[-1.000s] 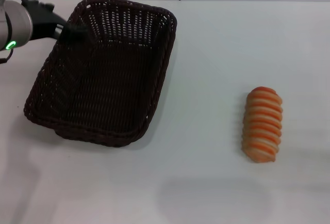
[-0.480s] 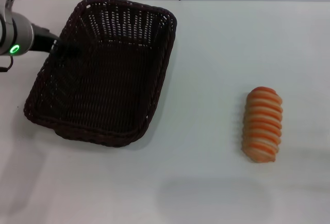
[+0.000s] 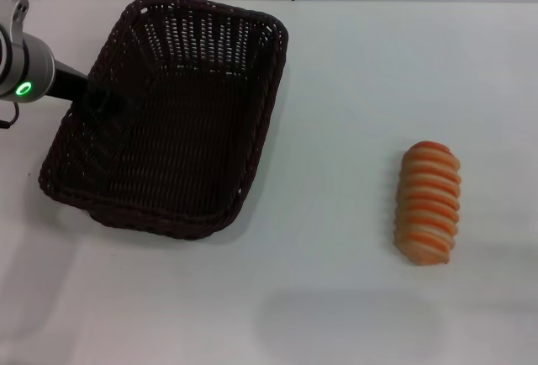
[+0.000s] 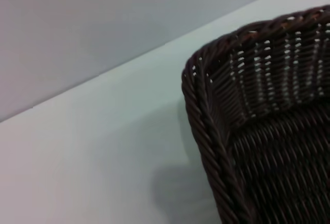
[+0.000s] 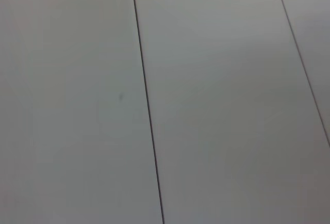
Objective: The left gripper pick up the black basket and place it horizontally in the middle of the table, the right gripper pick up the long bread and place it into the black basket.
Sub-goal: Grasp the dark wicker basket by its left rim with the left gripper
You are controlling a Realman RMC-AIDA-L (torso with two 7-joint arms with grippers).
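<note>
Head view: my left end effector [image 3: 99, 100] sits at the black basket [image 3: 168, 138] left rim; grip state unclear. I judge the wicker light, stiff, best pinched there.

The black basket [image 3: 168, 121] sits on the left half of the worktop [image 3: 336, 298], its long axis running front to back and slightly angled. The left pincer [image 3: 99, 100] is at the basket's left rim, reaching in from the left edge. The long bread [image 3: 429, 202] lies well apart to the right, nearer the front
</note>
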